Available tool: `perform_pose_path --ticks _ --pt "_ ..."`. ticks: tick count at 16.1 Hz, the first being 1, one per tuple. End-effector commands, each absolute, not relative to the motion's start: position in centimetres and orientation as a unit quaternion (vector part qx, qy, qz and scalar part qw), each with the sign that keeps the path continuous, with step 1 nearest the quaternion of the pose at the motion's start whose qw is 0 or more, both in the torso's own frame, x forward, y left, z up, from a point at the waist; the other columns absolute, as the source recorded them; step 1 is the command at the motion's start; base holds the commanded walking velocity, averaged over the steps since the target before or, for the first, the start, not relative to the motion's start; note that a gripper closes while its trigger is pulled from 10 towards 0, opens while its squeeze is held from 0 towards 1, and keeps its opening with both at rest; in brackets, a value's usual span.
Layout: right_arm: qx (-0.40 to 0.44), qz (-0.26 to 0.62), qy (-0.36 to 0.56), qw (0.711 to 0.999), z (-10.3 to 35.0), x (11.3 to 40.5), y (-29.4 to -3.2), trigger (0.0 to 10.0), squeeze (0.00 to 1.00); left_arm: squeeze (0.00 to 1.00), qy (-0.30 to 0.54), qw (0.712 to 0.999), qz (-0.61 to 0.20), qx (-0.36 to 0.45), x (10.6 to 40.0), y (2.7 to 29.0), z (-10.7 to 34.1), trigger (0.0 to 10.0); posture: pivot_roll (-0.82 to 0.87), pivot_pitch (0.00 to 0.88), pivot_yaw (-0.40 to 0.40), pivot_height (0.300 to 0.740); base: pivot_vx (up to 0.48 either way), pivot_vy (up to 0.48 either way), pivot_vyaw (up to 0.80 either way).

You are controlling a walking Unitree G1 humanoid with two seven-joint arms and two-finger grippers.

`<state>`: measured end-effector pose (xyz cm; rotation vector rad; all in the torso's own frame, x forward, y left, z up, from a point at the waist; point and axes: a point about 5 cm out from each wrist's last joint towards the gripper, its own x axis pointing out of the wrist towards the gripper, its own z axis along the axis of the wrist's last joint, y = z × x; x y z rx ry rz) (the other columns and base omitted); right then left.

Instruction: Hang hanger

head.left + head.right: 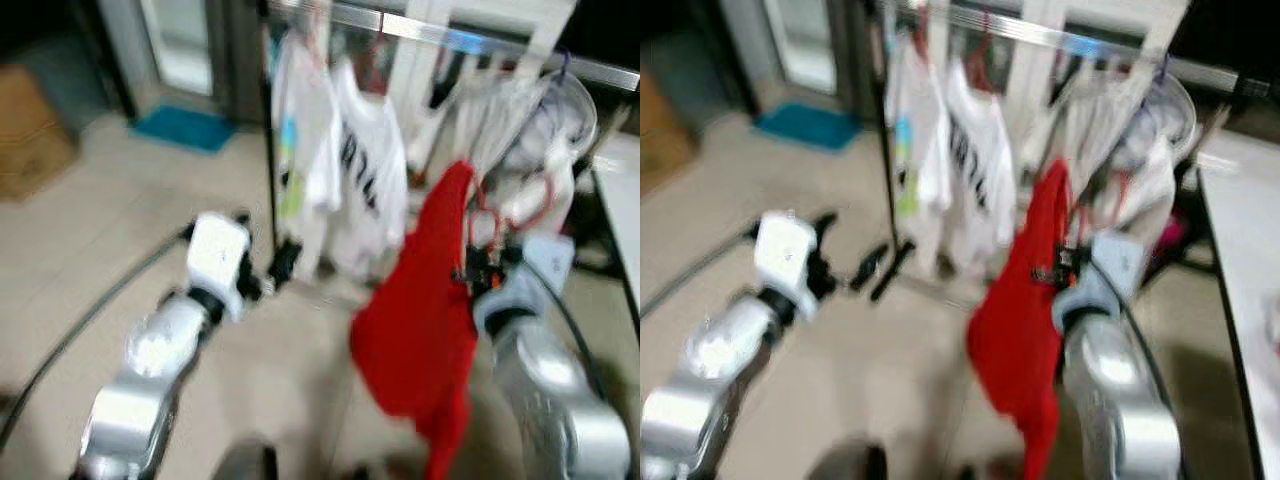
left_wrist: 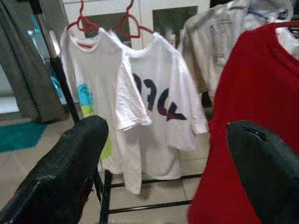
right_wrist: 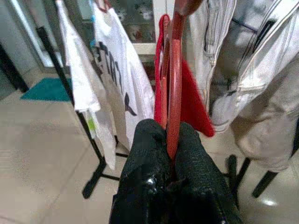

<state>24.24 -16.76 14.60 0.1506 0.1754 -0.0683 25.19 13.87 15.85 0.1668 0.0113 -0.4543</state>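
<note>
My right gripper (image 3: 170,147) is shut on a red hanger (image 3: 174,79) that carries a red T-shirt (image 1: 425,300). I hold it up in front of the clothes rack, below the silver rail (image 1: 440,35). The shirt hangs beside my right arm, right of the white T-shirts (image 1: 345,170). My left gripper (image 2: 168,158) is open with nothing between its fingers, low on the left and pointing at the rack. In the left wrist view the two white T-shirts (image 2: 140,102) hang on red hangers, with the red T-shirt (image 2: 252,107) to one side.
The rack's black upright (image 1: 271,150) stands left of the white shirts, with its black foot bars (image 2: 154,205) on the tiled floor. Pale jackets (image 3: 247,79) hang on the rail's right part. A white table edge (image 1: 1240,260) is at the right, a teal mat (image 1: 185,128) at the back left.
</note>
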Motion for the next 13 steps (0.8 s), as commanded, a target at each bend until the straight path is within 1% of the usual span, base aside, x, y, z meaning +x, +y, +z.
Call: perform_pose_path --ticks 1,3,4,5,6,10,11,13 --pt "0.055 -0.023 0.056 0.997 15.7 24.4 -16.5 10.0 0.00 0.00 -0.004 0.969 -0.231 0.089 25.4 13.6 16.4 10.0 0.06 0.063 -0.068 0.740 0.000 0.000 0.00" --pt "0.044 0.004 0.042 0.998 16.2 24.6 -16.1 10.0 0.00 0.00 0.004 0.968 -0.237 0.084 25.4 13.5 16.4 10.0 0.06 0.066 -0.069 0.740 0.000 0.000 0.00" --pt "0.046 0.032 0.037 0.998 16.5 24.7 -15.7 10.0 0.00 0.00 0.021 0.967 -0.236 0.093 25.5 13.5 16.1 10.0 0.06 0.068 -0.070 0.740 0.000 0.000 0.00" --pt "0.045 0.072 0.039 0.996 16.7 24.8 -15.2 10.0 0.00 0.00 0.019 0.968 -0.230 0.097 25.8 13.5 16.0 10.0 0.05 0.061 -0.068 0.740 0.000 0.000 0.00" --pt "0.054 0.122 0.042 0.990 16.9 24.9 -14.4 10.0 0.00 0.00 0.010 0.971 -0.221 0.097 26.4 13.5 16.3 10.0 0.05 0.053 -0.066 0.740 0.000 0.000 0.00" --pt "0.053 0.214 0.020 0.975 18.1 25.1 -12.9 10.0 0.00 0.00 0.005 0.970 -0.221 0.099 28.2 13.1 16.9 10.0 0.05 0.039 -0.063 0.740 0.000 0.000 0.00" --pt "0.046 0.256 0.002 0.966 18.8 24.9 -12.2 10.0 0.00 0.00 -0.004 0.970 -0.224 0.092 29.2 12.6 17.4 10.0 0.05 0.029 -0.066 0.740 0.000 0.000 0.00" --pt "0.030 0.292 -0.013 0.956 19.3 24.7 -11.6 10.0 0.00 0.00 0.006 0.974 -0.204 0.103 30.9 12.4 18.0 10.0 0.05 0.021 -0.062 0.740 0.000 0.000 0.00"
